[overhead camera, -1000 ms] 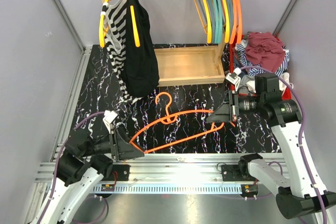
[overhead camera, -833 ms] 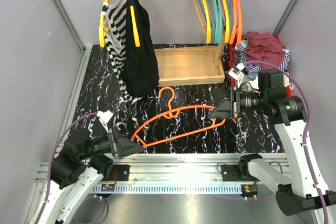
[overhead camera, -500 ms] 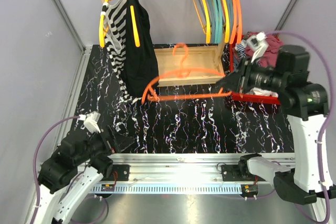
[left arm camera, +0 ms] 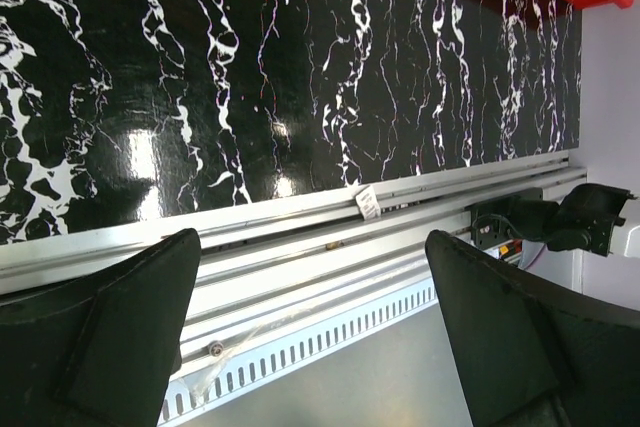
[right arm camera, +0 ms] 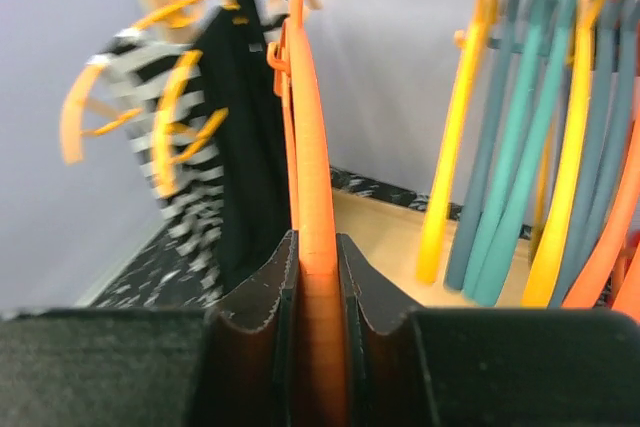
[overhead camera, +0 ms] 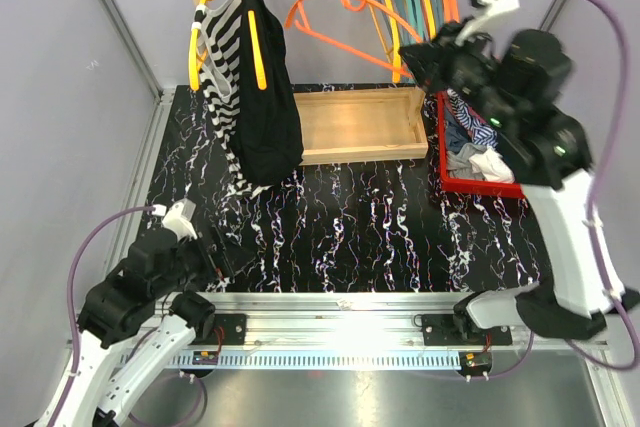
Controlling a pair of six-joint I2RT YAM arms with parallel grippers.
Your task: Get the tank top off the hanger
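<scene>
Right gripper (right arm camera: 316, 267) clamped tight on bare orange hanger (right arm camera: 308, 127), raised at top centre by wooden rack (overhead camera: 355, 127); I read it as rehanging. Left gripper (left arm camera: 320, 347) wide open, empty, lower left. Striped tank top (overhead camera: 218, 67) on yellow hanger (overhead camera: 193, 47), upper left (black tank top (overhead camera: 268, 107) beside it).

Black marbled table (overhead camera: 380, 227): wooden rack base (overhead camera: 360, 125) at far edge, red bin (overhead camera: 478, 185) right.

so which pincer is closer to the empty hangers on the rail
right. the right pincer is up beside the empty hangers, shut on an orange hanger. the left pincer is open, low over the table's near edge, far off.
</scene>
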